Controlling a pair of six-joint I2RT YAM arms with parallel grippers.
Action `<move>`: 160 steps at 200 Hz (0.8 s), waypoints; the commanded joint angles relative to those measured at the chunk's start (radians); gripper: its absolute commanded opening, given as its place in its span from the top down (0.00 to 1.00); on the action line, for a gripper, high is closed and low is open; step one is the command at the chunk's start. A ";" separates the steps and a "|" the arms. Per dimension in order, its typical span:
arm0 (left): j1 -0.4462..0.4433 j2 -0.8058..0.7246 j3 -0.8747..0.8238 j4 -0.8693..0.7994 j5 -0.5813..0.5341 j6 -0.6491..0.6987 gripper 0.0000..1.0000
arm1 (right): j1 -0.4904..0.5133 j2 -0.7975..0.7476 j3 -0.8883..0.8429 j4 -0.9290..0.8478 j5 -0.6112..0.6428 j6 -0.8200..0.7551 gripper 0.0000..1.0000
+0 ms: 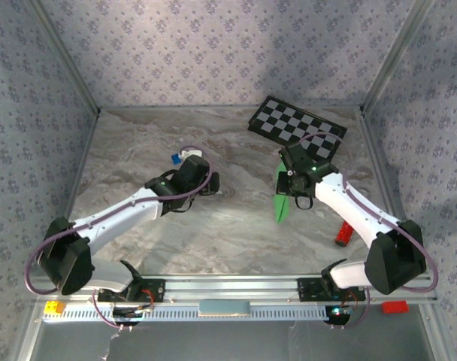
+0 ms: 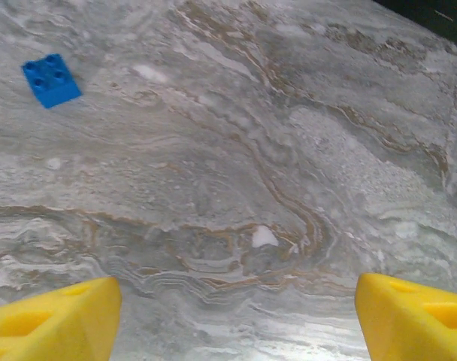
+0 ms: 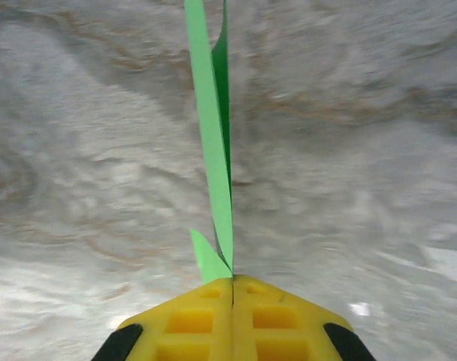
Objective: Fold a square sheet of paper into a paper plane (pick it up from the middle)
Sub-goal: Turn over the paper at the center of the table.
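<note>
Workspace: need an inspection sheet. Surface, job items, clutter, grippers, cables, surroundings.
Surface: marbled grey table, no spills seen.
Job's things: green paper, folded slim, pinched near its middle.
Clutter: blue block; checkerboard at the far right; red block beside the right arm.
Grippers: left gripper open, nothing between its fingers; right gripper shut on the green paper.
Cables: purple cable looped along each arm.
Surroundings: patterned walls on three sides.

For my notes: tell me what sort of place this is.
Likely a lab robot cell: left arm and right arm bolted to a metal rail, patterned wall panels around the table, a checkerboard.
</note>
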 commanded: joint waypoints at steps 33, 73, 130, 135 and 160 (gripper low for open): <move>0.026 -0.140 -0.111 -0.007 -0.146 -0.083 0.17 | 0.089 0.137 0.077 -0.202 0.218 0.040 0.98; 0.063 -0.289 -0.198 -0.037 -0.204 -0.092 0.14 | 0.241 0.362 0.223 -0.205 0.195 0.141 0.98; 0.121 -0.396 -0.181 -0.185 -0.183 -0.089 0.14 | 0.368 0.657 0.553 -0.251 0.075 0.188 0.98; 0.131 -0.389 -0.166 -0.211 -0.164 -0.095 0.14 | 0.375 0.673 0.585 -0.260 0.067 0.188 0.98; 0.188 -0.348 -0.119 -0.303 -0.065 -0.122 0.14 | 0.384 0.706 0.616 -0.173 -0.060 0.160 0.93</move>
